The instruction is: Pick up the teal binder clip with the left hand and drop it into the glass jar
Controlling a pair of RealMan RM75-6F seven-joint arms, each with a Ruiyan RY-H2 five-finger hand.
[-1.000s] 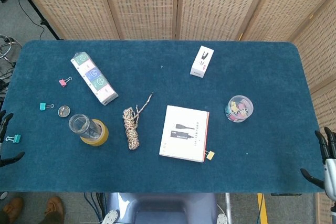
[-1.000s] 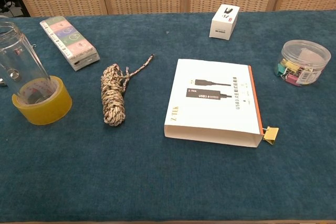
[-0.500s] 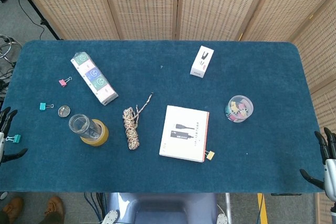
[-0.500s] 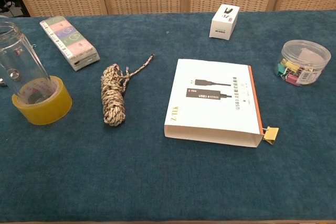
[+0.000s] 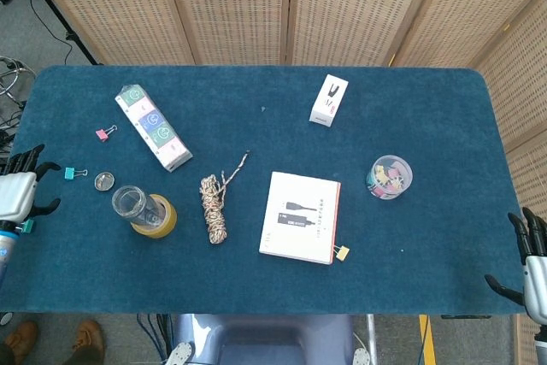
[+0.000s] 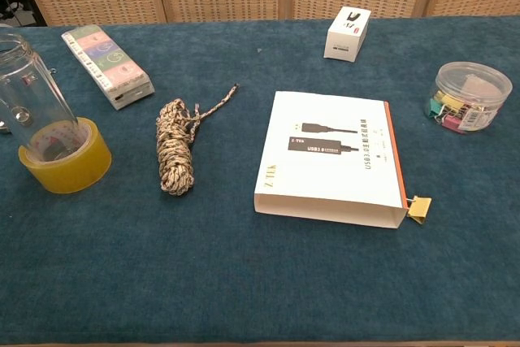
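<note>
Two teal binder clips lie near the table's left edge in the head view: one (image 5: 70,173) beside a small metal disc, the other (image 5: 26,226) closer to the front, partly under my left hand. My left hand (image 5: 17,191) hovers at that edge with fingers spread and nothing in it, just left of the upper clip. The glass jar (image 5: 131,203) (image 6: 29,97) stands upright inside a yellow tape roll (image 5: 159,218) (image 6: 67,165). My right hand (image 5: 532,269) hangs open off the table's front right corner. Neither hand shows in the chest view.
A pink clip (image 5: 105,133), a metal disc (image 5: 103,180) and a sticker pack (image 5: 154,126) lie at the left. A rope bundle (image 5: 214,208), a white USB box (image 5: 301,216) with a yellow clip (image 5: 342,252), a tub of clips (image 5: 391,176) and a small white box (image 5: 328,100) lie further right.
My left hand has moved away from the front edge along the table's left side and now sits beside the upper teal clip. The right hand has barely shifted.
</note>
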